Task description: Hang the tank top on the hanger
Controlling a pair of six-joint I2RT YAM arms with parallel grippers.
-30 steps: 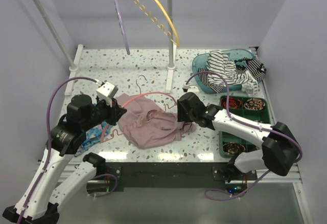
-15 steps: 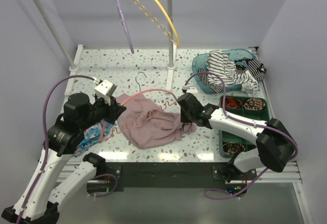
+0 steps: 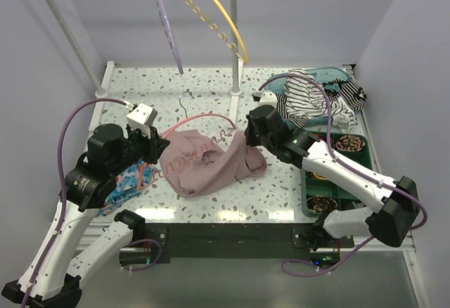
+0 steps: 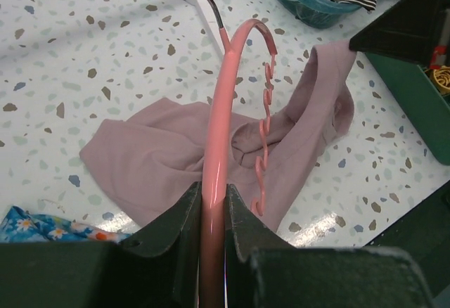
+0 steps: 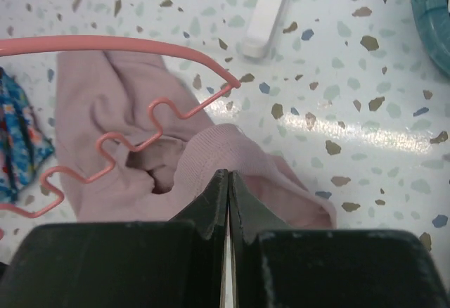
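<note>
The dusty-pink tank top [image 3: 204, 169] lies crumpled on the speckled table between the two arms. My left gripper [image 3: 159, 152] is shut on the rim of the coral-pink hanger [image 3: 211, 115] and holds it over the top, metal hook pointing away. In the left wrist view the hanger [image 4: 218, 125] runs straight out from between the fingers [image 4: 213, 192] above the tank top [image 4: 155, 153]. My right gripper [image 3: 247, 139] is shut on a raised fold at the top's right edge. In the right wrist view that fold [image 5: 232, 146] sits at the closed fingertips [image 5: 228, 174], just right of the hanger's notched edge [image 5: 105, 43].
A lilac hanger [image 3: 166, 30] and a yellow hanger [image 3: 219, 21] hang on the rack at the back. A teal basket [image 3: 278, 86] with a striped garment [image 3: 306, 93] stands back right, above a green compartment tray [image 3: 362, 155]. A blue floral cloth [image 3: 121, 187] lies under my left arm.
My right gripper has shut on the tank top's right edge and lifted it up and back. My left gripper has carried the hanger a little farther back, its grip unchanged.
</note>
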